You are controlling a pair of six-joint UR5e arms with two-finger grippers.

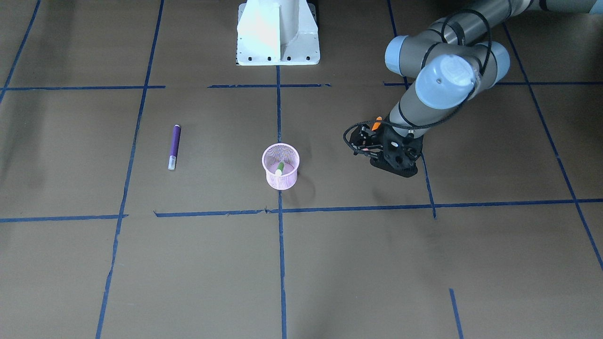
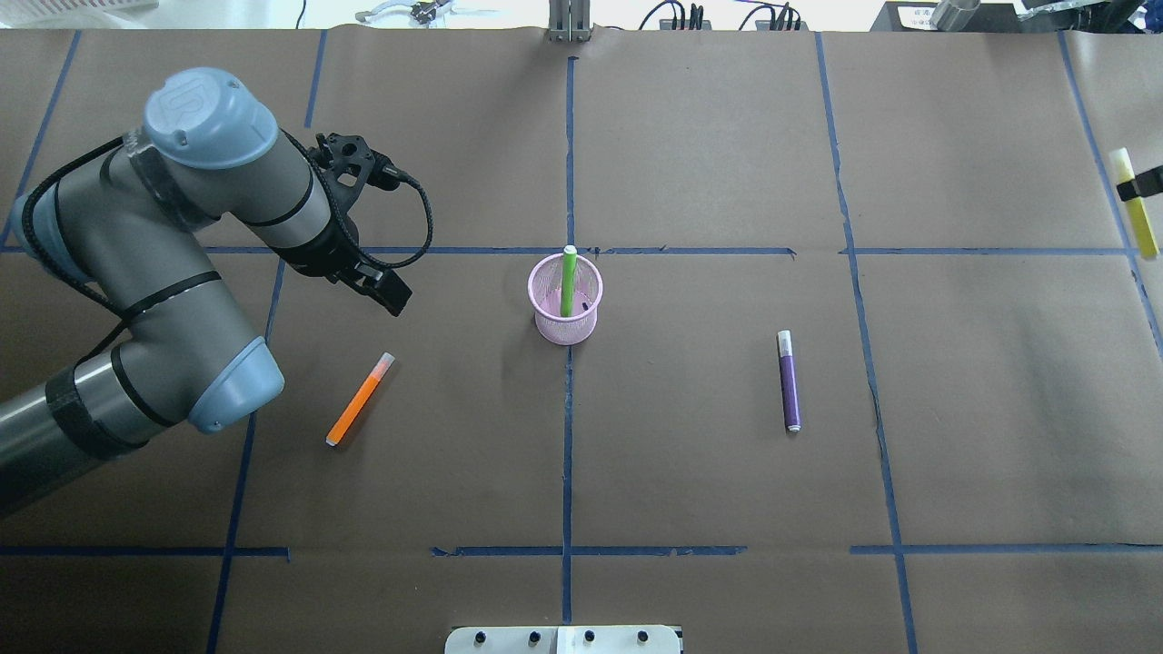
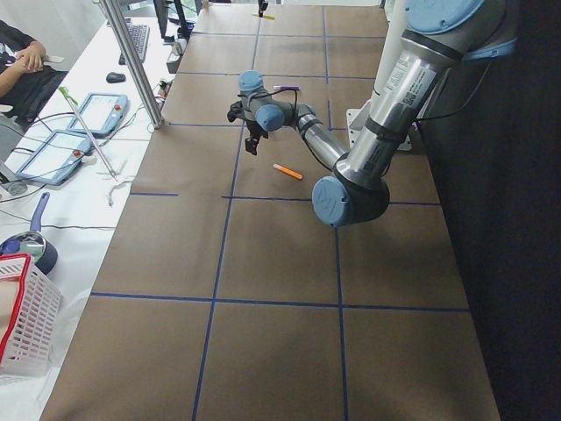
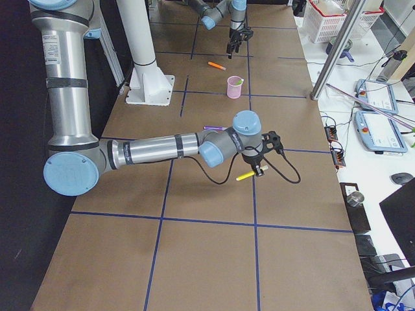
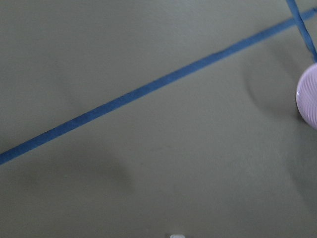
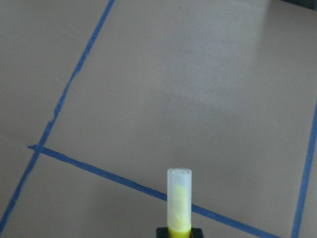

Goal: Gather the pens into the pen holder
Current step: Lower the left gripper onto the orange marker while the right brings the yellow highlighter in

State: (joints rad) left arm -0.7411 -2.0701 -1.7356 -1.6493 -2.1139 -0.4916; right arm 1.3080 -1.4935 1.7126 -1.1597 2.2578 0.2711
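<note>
We see the right gripper (image 4: 255,170) clamped on the yellow pen (image 2: 1136,202), held above the table out toward its right end, well apart from the pink mesh pen holder (image 2: 561,329). 1 green pen (image 2: 569,282) stands in that cup, leaning on its rim. The orange pen (image 2: 360,400) lies flat near the left gripper (image 2: 386,292), not touching it. That gripper's jaws are apart. The purple pen (image 2: 789,380) lies flat on the cup's other side.
</note>
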